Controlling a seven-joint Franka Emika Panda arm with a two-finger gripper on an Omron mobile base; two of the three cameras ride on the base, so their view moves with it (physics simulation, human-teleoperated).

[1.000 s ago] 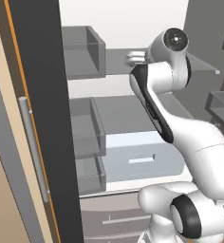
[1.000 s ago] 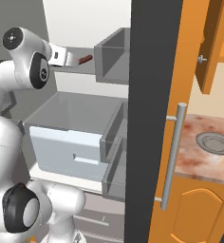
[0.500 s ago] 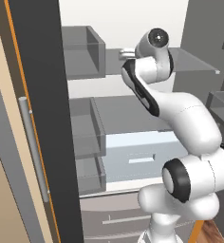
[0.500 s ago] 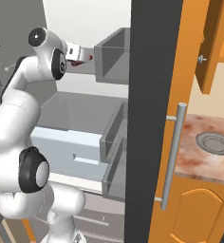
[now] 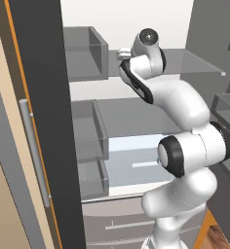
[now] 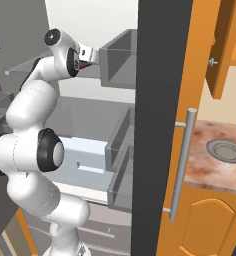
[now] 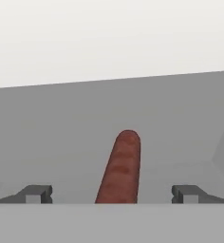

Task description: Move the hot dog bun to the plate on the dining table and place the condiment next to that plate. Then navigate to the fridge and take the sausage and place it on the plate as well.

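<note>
Sausage (image 7: 121,166) centred low in the hand view.
Your end effector (image 7: 112,194) is spread wide, straddling it lengthwise for grasping.

- The arm (image 5: 178,126) is folding upright and swinging in toward the fridge (image 5: 136,116), compared with a second ago.
- The gripper (image 6: 92,56) is reaching farther in along the upper shelf (image 7: 61,123), closing on the sausage (image 7: 119,170).

The white arm rises at the left into the open fridge (image 6: 85,125), its hand at the upper shelf beside a grey door bin (image 6: 119,65). A dark red sausage (image 6: 88,63) shows just below the hand. Far right, a marbled counter (image 6: 210,167) holds a grey round dish (image 6: 227,150) above orange cabinets (image 6: 205,230).
</note>
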